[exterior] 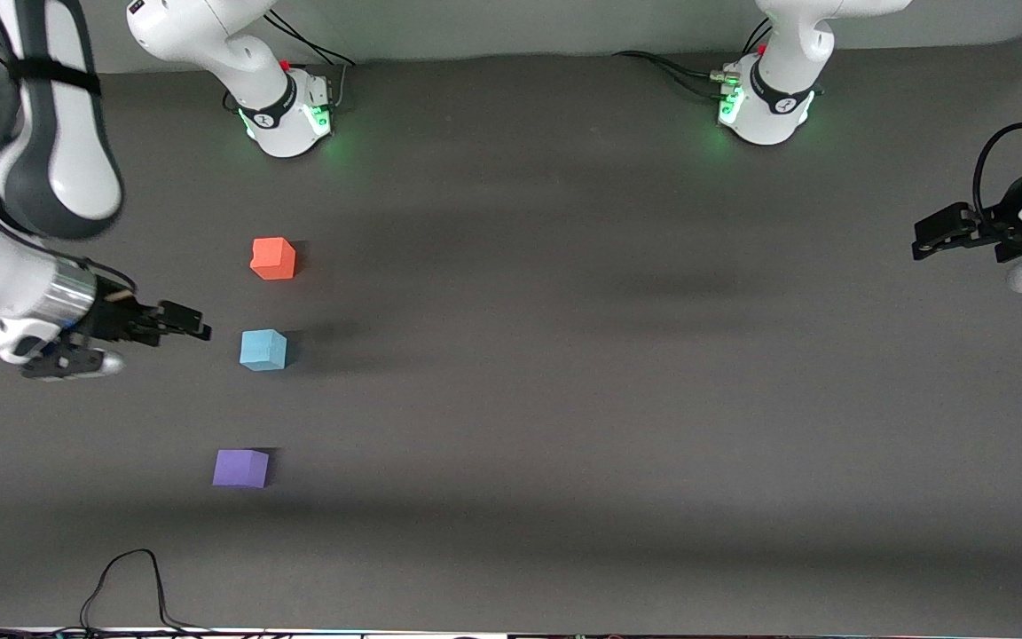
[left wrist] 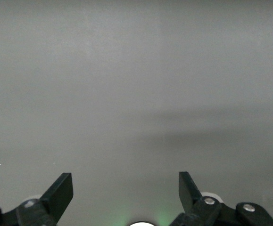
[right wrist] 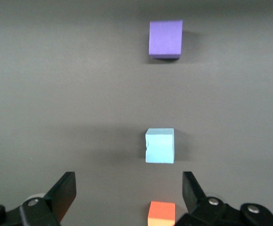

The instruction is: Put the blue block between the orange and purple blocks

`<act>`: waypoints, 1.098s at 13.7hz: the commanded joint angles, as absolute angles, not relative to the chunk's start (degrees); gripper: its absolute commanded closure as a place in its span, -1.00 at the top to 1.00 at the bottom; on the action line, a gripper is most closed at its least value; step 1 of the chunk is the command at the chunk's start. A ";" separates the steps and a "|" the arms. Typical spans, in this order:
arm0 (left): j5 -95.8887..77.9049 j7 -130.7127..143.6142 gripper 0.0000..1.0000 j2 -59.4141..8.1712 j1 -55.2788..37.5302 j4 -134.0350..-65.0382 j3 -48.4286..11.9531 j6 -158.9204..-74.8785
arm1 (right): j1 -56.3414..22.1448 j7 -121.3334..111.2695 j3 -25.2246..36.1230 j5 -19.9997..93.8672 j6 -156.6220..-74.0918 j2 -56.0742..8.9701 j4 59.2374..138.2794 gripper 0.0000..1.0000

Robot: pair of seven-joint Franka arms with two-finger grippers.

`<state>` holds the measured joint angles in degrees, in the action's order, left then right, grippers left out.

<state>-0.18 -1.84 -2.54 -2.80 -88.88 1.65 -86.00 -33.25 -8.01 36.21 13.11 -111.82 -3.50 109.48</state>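
The blue block [exterior: 263,350] sits on the dark table, in a line between the orange block [exterior: 272,258], which is farther from the front camera, and the purple block [exterior: 240,468], which is nearer. All three stand apart. My right gripper [exterior: 194,325] is open and empty, over the table beside the blue block toward the right arm's end. Its wrist view shows its open gripper [right wrist: 129,181], the purple block [right wrist: 165,39], the blue block [right wrist: 160,145] and the orange block [right wrist: 161,213]. My left gripper [exterior: 937,233] waits open and empty [left wrist: 126,181] at the left arm's end.
The grey table mat [exterior: 564,399] spreads wide toward the left arm's end. A black cable [exterior: 134,581] loops at the table edge nearest the front camera. The two arm bases [exterior: 289,111] [exterior: 764,102] stand along the edge farthest from it.
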 commanded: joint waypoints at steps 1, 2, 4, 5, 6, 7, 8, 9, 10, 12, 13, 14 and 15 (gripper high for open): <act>0.09 -1.76 1.00 -1.32 -3.52 -90.17 2.11 -86.84 | -18.43 -3.35 19.75 6.60 -107.16 6.74 111.00 1.00; -0.09 -1.76 1.00 -1.32 -3.43 -90.18 2.11 -86.75 | -13.93 -1.51 15.25 6.07 -106.09 8.94 111.01 1.00; -0.09 -1.76 1.00 -1.32 -3.51 -90.09 2.11 -86.84 | -6.63 -1.23 8.21 5.98 -104.68 11.85 112.05 1.00; 0.09 -1.76 1.00 -1.41 -3.52 -90.17 2.11 -86.84 | -1.28 -1.32 2.69 5.89 -104.59 12.74 112.76 1.00; -0.09 -1.67 1.00 -1.32 -3.52 -90.18 2.11 -86.84 | 3.12 -1.23 -3.28 5.80 -104.50 13.09 112.76 1.00; -0.09 -1.67 1.00 -1.32 -3.43 -90.09 2.11 -86.84 | 4.56 -1.23 -5.17 5.02 -104.50 13.18 112.76 1.00; -0.09 -1.67 1.00 -1.41 -3.51 -90.17 2.11 -86.84 | 4.57 -1.40 -5.10 4.92 -104.41 13.10 112.76 1.00; -0.09 -1.67 1.00 -1.41 -3.60 -90.18 2.11 -86.84 | 4.40 -1.49 -5.01 4.83 -104.33 13.01 112.76 1.00; -0.09 -1.67 1.00 -1.41 -3.52 -90.18 2.11 -86.84 | 4.48 -1.49 -5.01 4.83 -104.33 12.66 112.76 1.00; -0.09 -1.67 1.00 -1.41 -3.52 -90.26 2.11 -86.84 | 4.48 -1.49 -5.01 4.14 -104.33 11.78 112.42 1.00; -0.09 -1.67 1.00 -1.41 -3.60 -90.35 2.11 -86.92 | 4.40 -1.49 -5.10 2.83 -104.24 11.08 111.98 1.00; -0.09 -1.67 1.00 -1.41 -3.52 -90.26 2.11 -86.92 | 4.39 -1.49 -5.10 2.55 -104.24 11.07 111.80 1.00; -0.09 -1.67 1.00 -1.41 -3.52 -90.26 2.11 -86.92 | 4.48 -1.49 -5.10 2.46 -103.98 10.73 111.01 1.00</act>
